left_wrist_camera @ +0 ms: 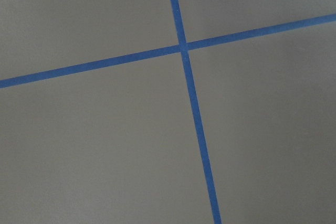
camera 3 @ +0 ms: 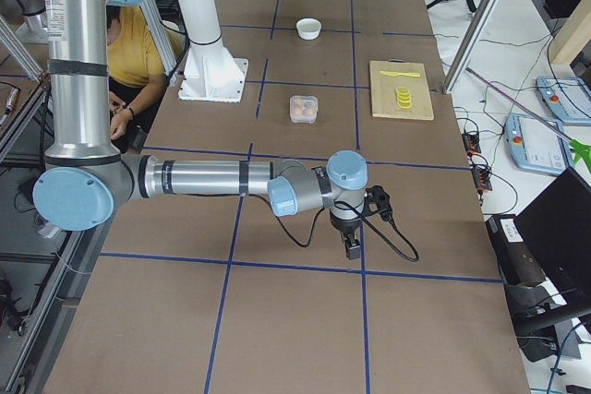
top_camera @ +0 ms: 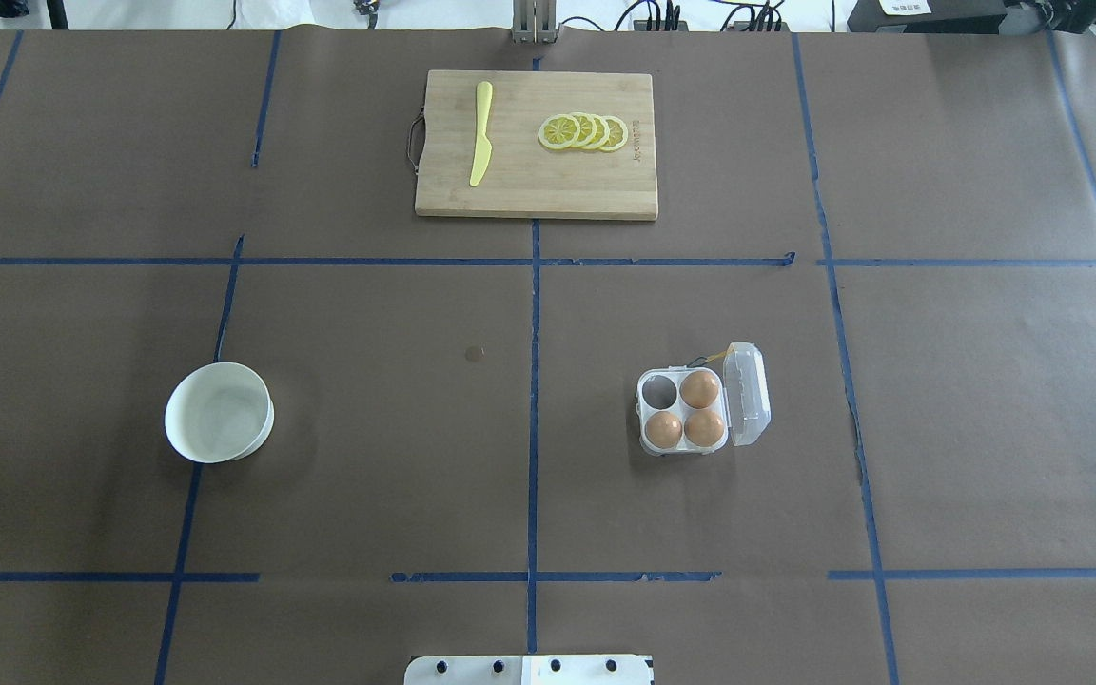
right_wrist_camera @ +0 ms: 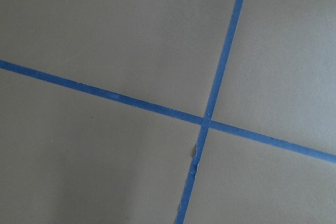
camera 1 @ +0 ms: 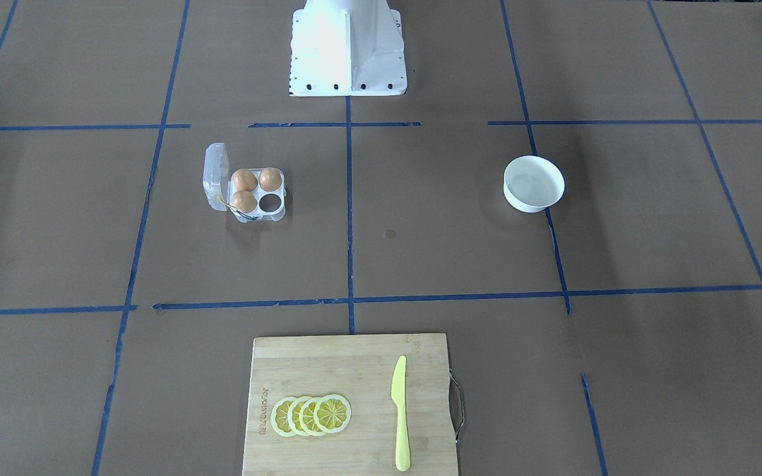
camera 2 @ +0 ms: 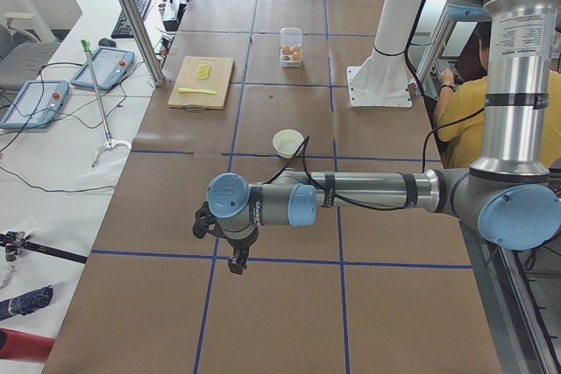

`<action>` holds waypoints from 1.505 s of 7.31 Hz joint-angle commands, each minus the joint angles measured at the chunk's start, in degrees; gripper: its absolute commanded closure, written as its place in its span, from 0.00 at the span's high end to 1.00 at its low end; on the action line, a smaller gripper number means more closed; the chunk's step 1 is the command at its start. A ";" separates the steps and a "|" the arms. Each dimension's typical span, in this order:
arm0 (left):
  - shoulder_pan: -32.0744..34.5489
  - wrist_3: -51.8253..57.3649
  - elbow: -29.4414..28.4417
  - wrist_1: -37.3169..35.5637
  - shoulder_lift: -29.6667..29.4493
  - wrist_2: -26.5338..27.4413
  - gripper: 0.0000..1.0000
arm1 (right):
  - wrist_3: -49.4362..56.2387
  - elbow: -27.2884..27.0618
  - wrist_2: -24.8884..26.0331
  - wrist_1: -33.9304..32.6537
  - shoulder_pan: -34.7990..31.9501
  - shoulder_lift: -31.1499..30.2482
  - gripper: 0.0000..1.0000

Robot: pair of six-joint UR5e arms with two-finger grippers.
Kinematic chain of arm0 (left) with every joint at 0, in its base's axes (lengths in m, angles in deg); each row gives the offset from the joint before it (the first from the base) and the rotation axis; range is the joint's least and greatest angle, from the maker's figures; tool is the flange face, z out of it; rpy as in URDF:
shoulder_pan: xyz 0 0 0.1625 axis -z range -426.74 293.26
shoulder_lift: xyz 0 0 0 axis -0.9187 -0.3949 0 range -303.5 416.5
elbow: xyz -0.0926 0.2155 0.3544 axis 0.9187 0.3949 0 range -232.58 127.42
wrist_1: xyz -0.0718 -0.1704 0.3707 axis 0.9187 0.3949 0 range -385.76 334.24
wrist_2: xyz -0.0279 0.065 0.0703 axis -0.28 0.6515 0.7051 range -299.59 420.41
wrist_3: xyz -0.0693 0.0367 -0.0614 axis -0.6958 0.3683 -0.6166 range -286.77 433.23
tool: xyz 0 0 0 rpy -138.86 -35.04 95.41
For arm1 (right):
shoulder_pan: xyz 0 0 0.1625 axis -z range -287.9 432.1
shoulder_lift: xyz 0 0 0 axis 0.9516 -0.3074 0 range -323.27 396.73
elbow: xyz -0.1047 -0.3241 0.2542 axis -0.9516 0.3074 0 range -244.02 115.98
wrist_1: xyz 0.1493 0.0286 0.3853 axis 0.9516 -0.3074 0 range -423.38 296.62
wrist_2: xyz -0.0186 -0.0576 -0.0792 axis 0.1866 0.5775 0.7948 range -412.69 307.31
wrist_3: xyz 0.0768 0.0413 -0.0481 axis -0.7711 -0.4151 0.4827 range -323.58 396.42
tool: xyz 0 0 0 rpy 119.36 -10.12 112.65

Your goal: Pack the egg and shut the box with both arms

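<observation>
The clear four-cell box (camera 1: 215, 175) stands open on the brown table, its lid tipped up at the side; it also shows in the overhead view (top_camera: 749, 395). Three orange-brown eggs (top_camera: 699, 388) fill three cells and one cell (top_camera: 659, 390) is empty. No loose egg shows anywhere. My left gripper (camera 2: 237, 260) hangs low over bare table far from the box; it is wide open. My right gripper (camera 3: 352, 246) hangs likewise at the other end, wide open. Both wrist views show only paper and blue tape.
An empty white bowl (top_camera: 218, 413) sits on the robot's left half. A wooden cutting board (top_camera: 529, 181) at the far edge carries a yellow knife (top_camera: 480, 133) and lemon slices (top_camera: 584, 131). The white pedestal (camera 1: 346, 49) stands at the robot's side.
</observation>
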 commanded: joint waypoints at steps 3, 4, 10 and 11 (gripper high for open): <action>2.59 0.21 0.65 0.29 -2.51 5.49 1.00 | 0.11 -0.53 -0.27 0.03 0.00 -0.16 1.00; 2.59 -0.05 0.64 0.47 -2.60 5.41 1.00 | -0.06 -0.88 -0.35 0.03 0.00 -0.16 1.00; 2.59 -0.14 0.99 0.56 -2.95 5.14 1.00 | -20.30 -14.46 -12.75 0.20 7.52 -2.18 0.02; 2.59 -0.14 1.08 0.56 -2.95 5.05 1.00 | -29.94 -19.21 -12.40 0.29 13.13 -2.10 0.06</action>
